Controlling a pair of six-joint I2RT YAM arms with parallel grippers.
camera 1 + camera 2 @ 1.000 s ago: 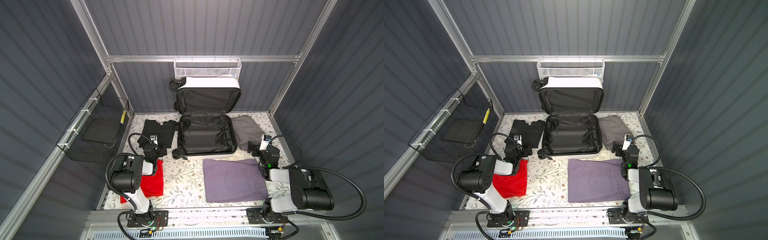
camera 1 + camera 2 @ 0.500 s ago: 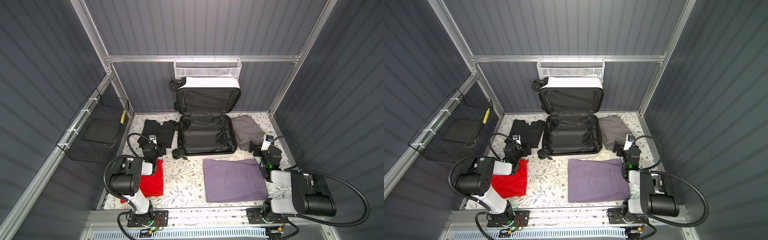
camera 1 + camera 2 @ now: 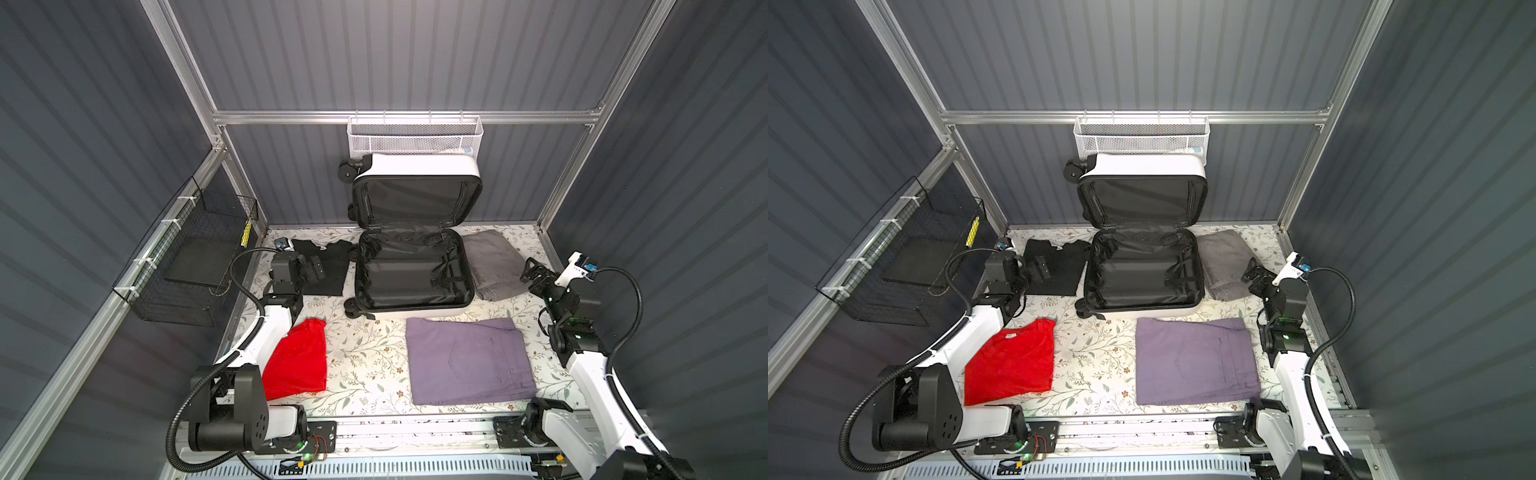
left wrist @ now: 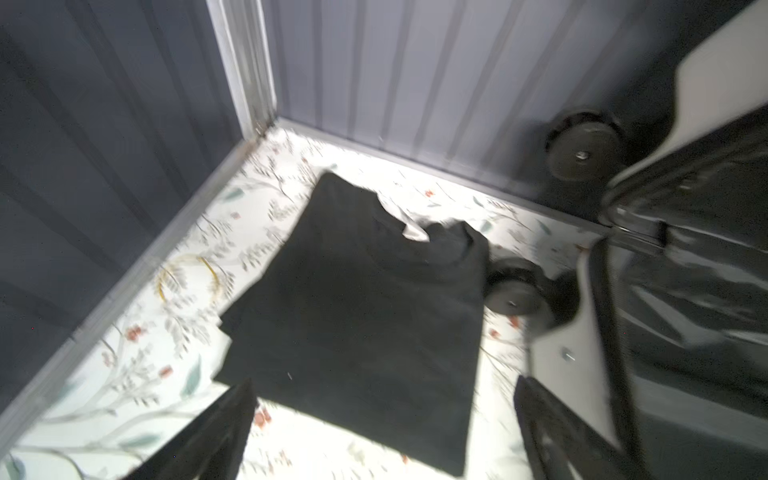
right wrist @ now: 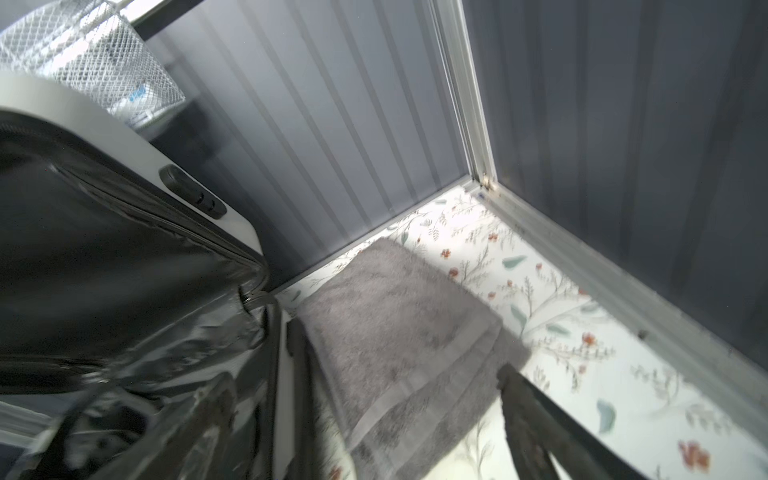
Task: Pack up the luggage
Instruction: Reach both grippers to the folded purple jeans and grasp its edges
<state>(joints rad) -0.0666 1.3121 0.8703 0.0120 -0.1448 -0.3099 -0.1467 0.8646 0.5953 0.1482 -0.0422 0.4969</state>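
white hard-shell luggage (image 3: 411, 270), lid upright, black lining, black wheels, between left gripper (image 3: 315, 266) and right gripper (image 3: 532, 271), both released, empty

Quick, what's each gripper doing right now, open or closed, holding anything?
Left gripper: open, empty, over the black shirt.
Right gripper: open, empty, by the gray towel.

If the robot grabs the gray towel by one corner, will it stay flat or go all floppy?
Probably floppy: the gray towel is soft, fuzzy cloth folded in layers, so a lifted corner would likely sag and unfold. It looks thick, so perhaps heavyish for cloth. Pushed, it would likely bunch up, not roll.
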